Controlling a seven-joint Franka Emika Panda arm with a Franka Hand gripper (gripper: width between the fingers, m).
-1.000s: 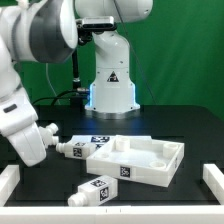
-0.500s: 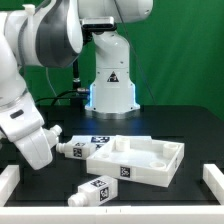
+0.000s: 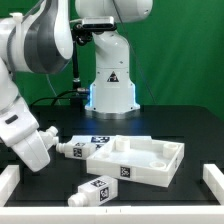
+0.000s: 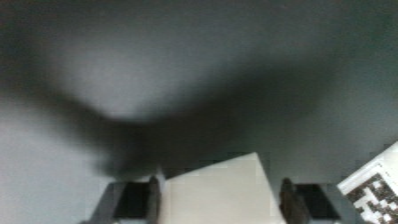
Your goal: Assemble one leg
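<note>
Leg (image 3: 80,148) is beside tray (image 3: 142,172), outside it, btwn end effector (image 4: 214,200) fingers; can't tell if pinched.

Glossy white arm (image 3: 18,100), grey joint covers, black cable (image 3: 76,66), triangle-marked base (image 3: 112,85).

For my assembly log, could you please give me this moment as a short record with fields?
gripper: low over the table at the exterior view's left, around one end of a leg; a firm grip cannot be confirmed
leg: tilted up, its other end toward the tray
second leg: lying apart, nearer the camera
tray: resting on the table
wrist view: blurred; white piece between the fingers
</note>
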